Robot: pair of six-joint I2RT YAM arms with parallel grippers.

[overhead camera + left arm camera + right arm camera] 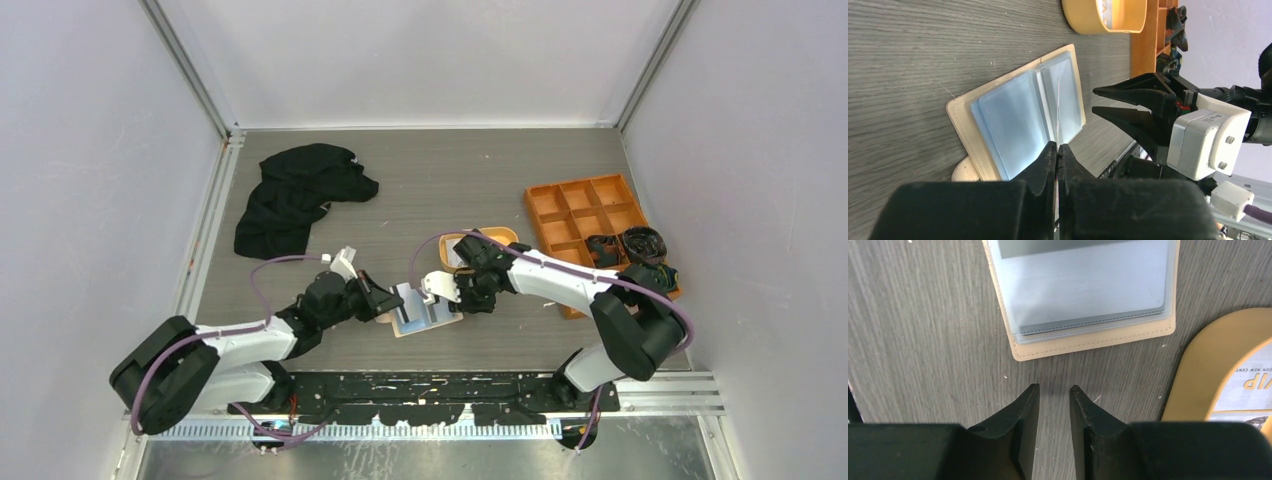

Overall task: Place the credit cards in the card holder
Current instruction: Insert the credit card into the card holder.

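I have the card holder (428, 318) lying open on the tabletop (450, 180), pale blue sleeves up, between my two arms. My left fingers (1045, 162) are pressed together at its edge on the left arm's side, pinching a credit card held over the card holder. From the left wrist I see the card only edge-on. My right fingers (1025, 415) are spread a little with nothing between them, over bare tabletop just beside the card holder's beige border, across from the left fingers. Whether they touch the surface I can't tell. Near the card holder on the right arm's side sits an orange oval tray (495, 236) with a printed card (1248, 390) lying in it. Farther from the card holder that way is an orange compartmented box (570, 184). A black cloth (300, 190) lies well apart from the card holder on the left arm's side.
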